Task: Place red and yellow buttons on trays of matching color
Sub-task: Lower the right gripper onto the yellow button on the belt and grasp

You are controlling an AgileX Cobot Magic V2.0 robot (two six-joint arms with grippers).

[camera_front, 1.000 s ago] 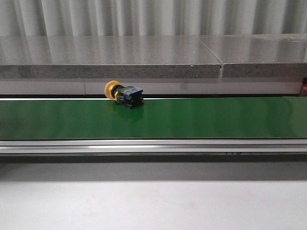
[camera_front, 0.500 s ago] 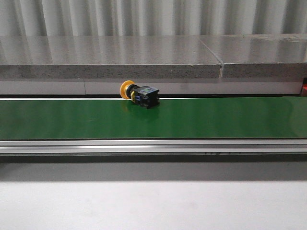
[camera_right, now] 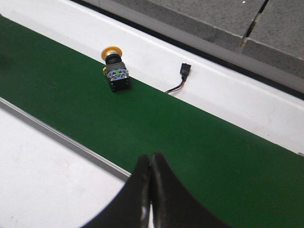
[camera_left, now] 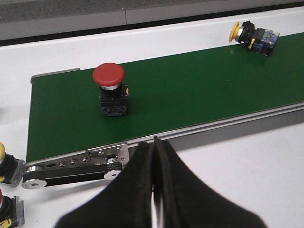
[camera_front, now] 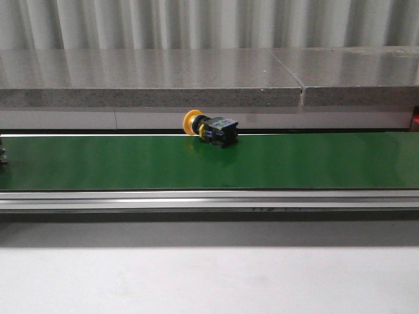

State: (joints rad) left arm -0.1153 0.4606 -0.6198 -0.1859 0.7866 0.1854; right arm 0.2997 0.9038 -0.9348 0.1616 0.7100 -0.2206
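Observation:
A yellow button (camera_front: 211, 129) with a black base lies on its side at the far edge of the green conveyor belt (camera_front: 294, 160). It also shows in the left wrist view (camera_left: 254, 36) and the right wrist view (camera_right: 115, 71). A red button (camera_left: 109, 89) stands upright on the belt near its left end, seen whole only in the left wrist view. My left gripper (camera_left: 155, 142) is shut and empty, over the belt's near rail. My right gripper (camera_right: 151, 157) is shut and empty above the belt's near edge. No trays are in view.
More buttons (camera_left: 5, 164) lie on the white table left of the belt's end roller (camera_left: 76, 166). A loose cable with a black connector (camera_right: 183, 73) lies on the white ledge behind the belt. A grey stone ledge (camera_front: 196, 78) runs behind.
The yellow button has travelled to the right along the belt. A small dark object has come into the front view at the belt's left edge.

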